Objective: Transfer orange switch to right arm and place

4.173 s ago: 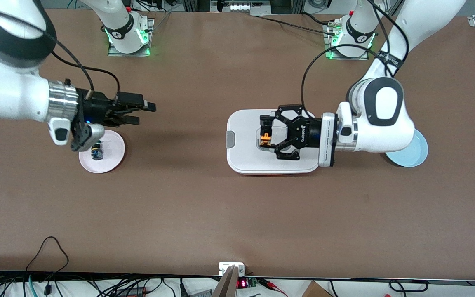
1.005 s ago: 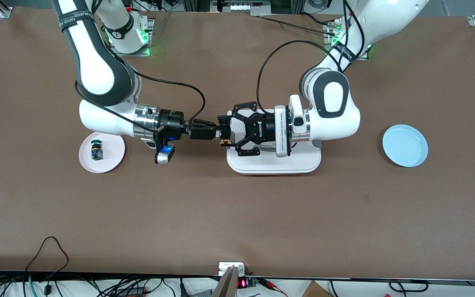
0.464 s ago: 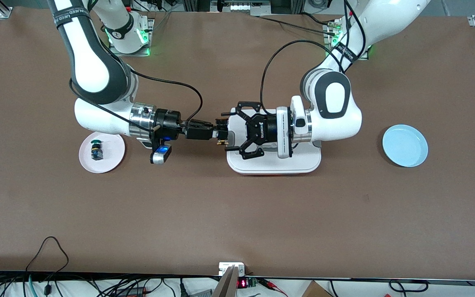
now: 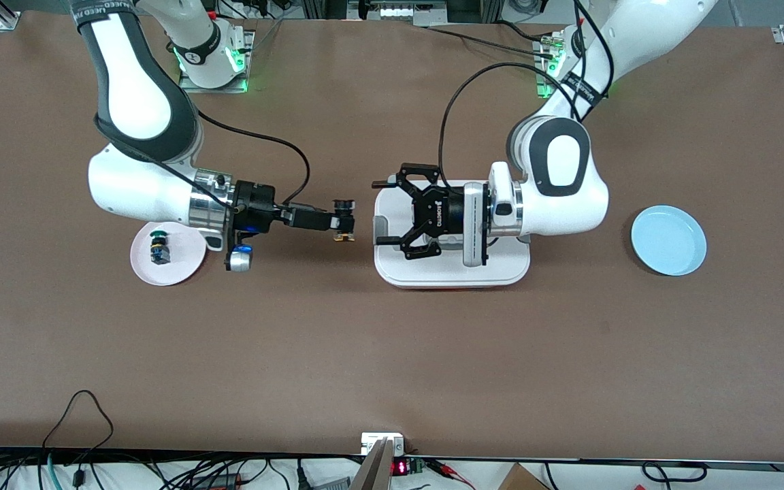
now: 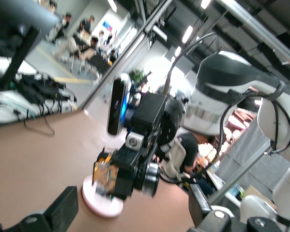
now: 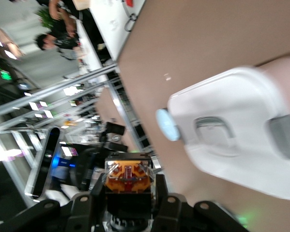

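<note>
The orange switch (image 4: 346,222) is held in the air in my right gripper (image 4: 339,221), which is shut on it, over bare table between the pink plate and the white container. In the right wrist view the switch (image 6: 129,180) sits between the fingers (image 6: 160,193), orange end outward. My left gripper (image 4: 382,212) is open and empty, over the white container's end toward the right arm, a short gap from the switch. The left wrist view shows the switch (image 5: 107,176) in the right gripper, apart from the left gripper's own fingers (image 5: 63,209).
A white lidded container (image 4: 453,271) lies mid-table under the left gripper. A pink plate (image 4: 184,262) with a green-capped switch (image 4: 158,246) lies toward the right arm's end. A light blue plate (image 4: 668,239) lies toward the left arm's end.
The switch has passed from the left gripper to the right. The left gripper opened and drew back over the container. The right arm pulled away toward the pink plate with the switch.
</note>
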Controlling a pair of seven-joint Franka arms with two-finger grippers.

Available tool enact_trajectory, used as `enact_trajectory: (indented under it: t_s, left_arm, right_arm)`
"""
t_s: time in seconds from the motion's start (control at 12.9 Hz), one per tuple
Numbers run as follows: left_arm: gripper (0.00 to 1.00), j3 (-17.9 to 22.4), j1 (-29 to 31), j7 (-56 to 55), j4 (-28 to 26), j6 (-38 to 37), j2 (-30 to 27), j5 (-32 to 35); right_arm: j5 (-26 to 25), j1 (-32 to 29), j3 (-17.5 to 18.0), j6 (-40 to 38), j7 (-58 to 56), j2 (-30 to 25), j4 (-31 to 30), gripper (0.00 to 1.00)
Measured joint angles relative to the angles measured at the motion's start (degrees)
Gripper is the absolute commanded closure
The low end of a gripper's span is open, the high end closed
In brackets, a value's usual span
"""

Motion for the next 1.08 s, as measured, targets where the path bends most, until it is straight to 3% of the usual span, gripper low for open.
enact_trajectory:
  t_s: [0.23,0.54,0.77,1.08]
  left_arm:
    - [0.00,0.1,3.6,-12.8,0.4,-6.7,-2.1,13.3]
    - [0.00,0.2,8.2,-33.3,1.2,-17.9,-6.2,32.5]
    - [0.00,0.3,9.9,-50.7,2.0,-26.2,-9.7,48.4]
    - [0.00,0.4,10.6,-68.3,9.8,-40.3,-11.8,70.7]
  right_arm:
    - [-15.7,-1.7,0.0,-0.4,-3.6,-1.9,0.0,1.00]
    - [-31.1,-4.3,-0.1,-2.9,-6.8,-4.0,-1.4,1.00]
    - [-47.2,-5.5,-0.1,-3.3,-9.1,-5.0,-3.6,1.00]
    - [-56.3,-9.5,-0.3,-3.3,-18.2,-5.1,-8.0,1.00]
